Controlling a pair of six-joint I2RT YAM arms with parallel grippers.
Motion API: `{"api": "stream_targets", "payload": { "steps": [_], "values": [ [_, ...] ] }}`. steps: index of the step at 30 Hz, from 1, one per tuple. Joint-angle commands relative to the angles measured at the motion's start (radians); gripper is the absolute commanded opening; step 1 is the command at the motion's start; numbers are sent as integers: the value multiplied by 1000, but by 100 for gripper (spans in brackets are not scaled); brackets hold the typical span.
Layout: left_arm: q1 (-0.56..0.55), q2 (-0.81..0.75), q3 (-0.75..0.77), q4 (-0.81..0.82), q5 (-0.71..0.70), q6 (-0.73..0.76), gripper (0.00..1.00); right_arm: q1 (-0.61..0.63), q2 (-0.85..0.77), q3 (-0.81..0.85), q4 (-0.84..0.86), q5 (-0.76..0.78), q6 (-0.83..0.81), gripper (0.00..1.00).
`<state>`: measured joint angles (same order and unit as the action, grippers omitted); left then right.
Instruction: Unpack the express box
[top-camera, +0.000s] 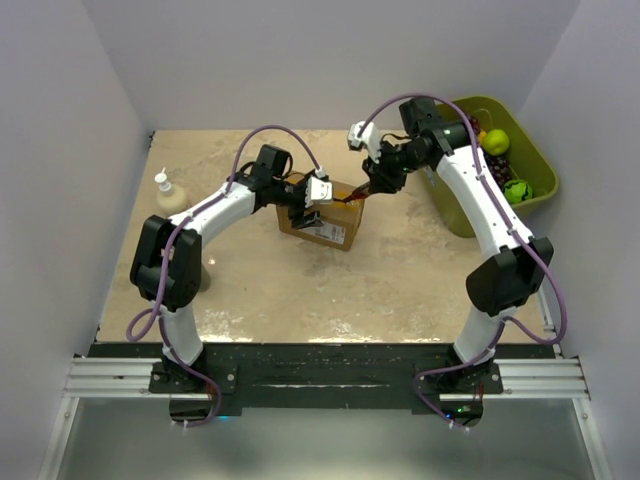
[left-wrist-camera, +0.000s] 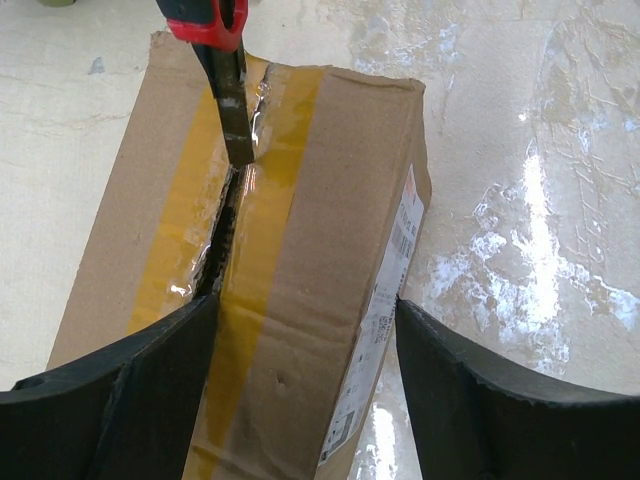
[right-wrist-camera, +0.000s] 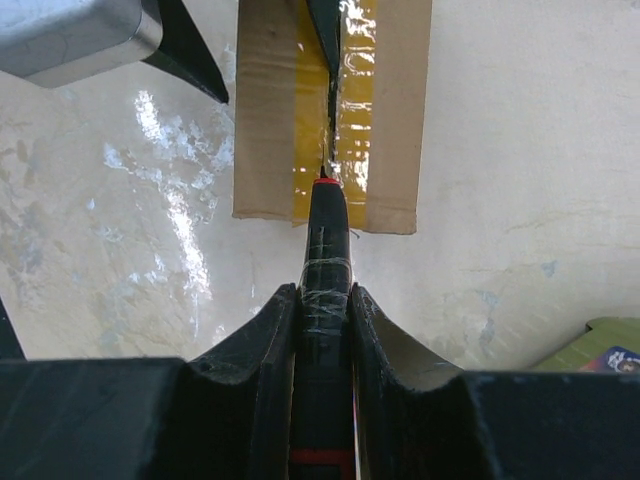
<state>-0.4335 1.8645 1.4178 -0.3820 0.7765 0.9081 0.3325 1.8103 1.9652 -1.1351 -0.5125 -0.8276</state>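
Note:
The express box (top-camera: 335, 225) lies mid-table, yellowish tape along its top seam and a white label on its side (left-wrist-camera: 385, 290). My right gripper (top-camera: 378, 180) is shut on a black and red cutter (right-wrist-camera: 328, 260). The cutter's blade (left-wrist-camera: 235, 120) stands in the taped seam of the box (right-wrist-camera: 390, 120). From the blade toward the left wrist camera the seam gapes open. My left gripper (left-wrist-camera: 305, 303) is open wide at the box's near end. One finger (left-wrist-camera: 130, 400) is over the top flap, and the other finger (left-wrist-camera: 480, 400) is beside the label side.
A green bin (top-camera: 455, 215) holding fruit stands at the right, behind the right arm. A soap pump bottle (top-camera: 168, 195) stands at the left, close to the left arm. White walls close in the table on three sides.

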Motion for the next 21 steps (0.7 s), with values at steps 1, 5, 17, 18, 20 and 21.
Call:
{"api": "stream_targets", "payload": {
  "steps": [1, 5, 17, 18, 20, 21],
  "values": [
    [4, 2, -25, -54, -52, -41, 75, -12, -71, -38, 14, 94, -4, 0],
    [4, 2, -22, -51, -51, -48, 75, -30, -71, -19, 43, 35, 50, 0],
    [4, 2, -22, -46, -66, -54, 75, -32, -34, 37, -43, 94, 4, 0],
    [4, 4, -20, -37, -71, -61, 75, -30, -35, 44, -75, 97, -5, 0],
    [4, 5, -19, -29, -79, -74, 74, -33, -37, 41, -94, 100, -10, 0],
    [4, 7, -17, -25, -79, -75, 74, -33, -40, 37, -112, 107, -14, 0]
  ]
}}
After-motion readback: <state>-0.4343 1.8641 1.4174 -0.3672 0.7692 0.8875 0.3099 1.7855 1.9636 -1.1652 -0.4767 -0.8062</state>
